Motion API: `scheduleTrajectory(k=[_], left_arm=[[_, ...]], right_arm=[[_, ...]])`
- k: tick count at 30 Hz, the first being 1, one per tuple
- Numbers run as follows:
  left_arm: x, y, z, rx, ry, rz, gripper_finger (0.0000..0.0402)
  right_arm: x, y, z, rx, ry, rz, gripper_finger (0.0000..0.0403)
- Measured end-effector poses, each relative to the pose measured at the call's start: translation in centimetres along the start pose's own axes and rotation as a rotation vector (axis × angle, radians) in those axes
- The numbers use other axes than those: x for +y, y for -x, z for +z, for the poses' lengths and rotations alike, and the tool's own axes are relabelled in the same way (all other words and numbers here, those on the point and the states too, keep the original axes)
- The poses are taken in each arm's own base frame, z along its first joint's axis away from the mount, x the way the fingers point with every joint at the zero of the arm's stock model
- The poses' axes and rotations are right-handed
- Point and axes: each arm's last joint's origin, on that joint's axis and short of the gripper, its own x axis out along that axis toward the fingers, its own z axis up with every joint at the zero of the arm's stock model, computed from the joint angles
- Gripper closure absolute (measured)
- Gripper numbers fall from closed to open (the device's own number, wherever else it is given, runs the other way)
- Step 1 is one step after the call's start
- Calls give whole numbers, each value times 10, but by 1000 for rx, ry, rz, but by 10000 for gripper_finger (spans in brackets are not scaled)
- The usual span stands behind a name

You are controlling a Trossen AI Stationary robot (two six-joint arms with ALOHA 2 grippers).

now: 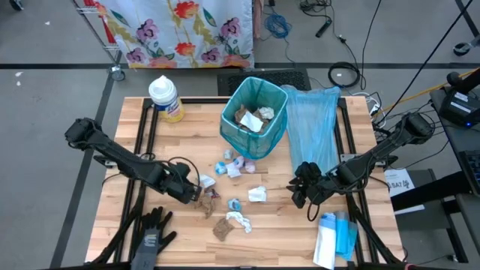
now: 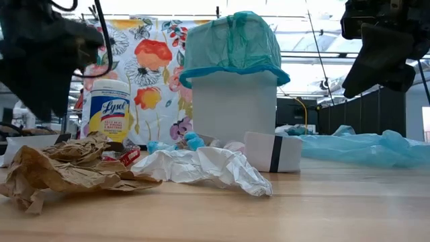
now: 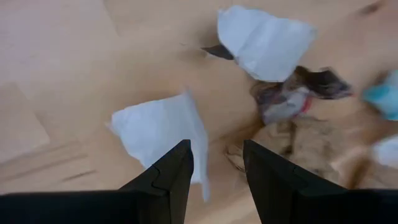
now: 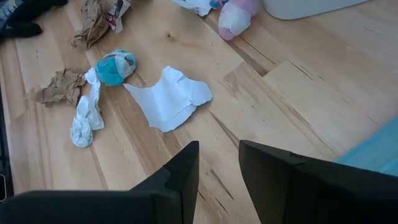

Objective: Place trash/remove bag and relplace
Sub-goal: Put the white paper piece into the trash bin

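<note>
A few scraps already sit in the lined bin (image 1: pixel 254 116), but most trash (image 1: pixel 234 166) still litters the table near it, left gripper (image 1: pixel 196 189) and right gripper (image 1: pixel 301 187) both apart and empty, bag swap not begun.

- Bin (image 1: pixel 253 118) stands at the desk (image 1: pixel 187 135) rear centre, scraps inside it; wipes canister (image 1: pixel 166 98) to its left, loose bag (image 1: pixel 313 127) spread to its right
- Trash (image 1: pixel 238 166) scattered on the desk in front of the bin
- Glove (image 1: pixel 148 235) at the front left corner; bag packet (image 1: pixel 335 238) at the front right
</note>
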Motion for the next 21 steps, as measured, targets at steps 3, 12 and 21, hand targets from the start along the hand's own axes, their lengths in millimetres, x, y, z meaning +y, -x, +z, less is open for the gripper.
scheduleTrajectory(k=[3, 12, 21], left_arm=[[-5, -12, -3, 0, 3, 29, 256], [-6, -33, -8, 55, -5, 129, 356], [-12, 3, 0, -12, -6, 4, 398]], right_arm=[[0, 0, 0, -2, 0, -1, 298], [-1, 0, 0, -2, 32, -12, 298], [0, -7, -4, 13, 61, -40, 298]])
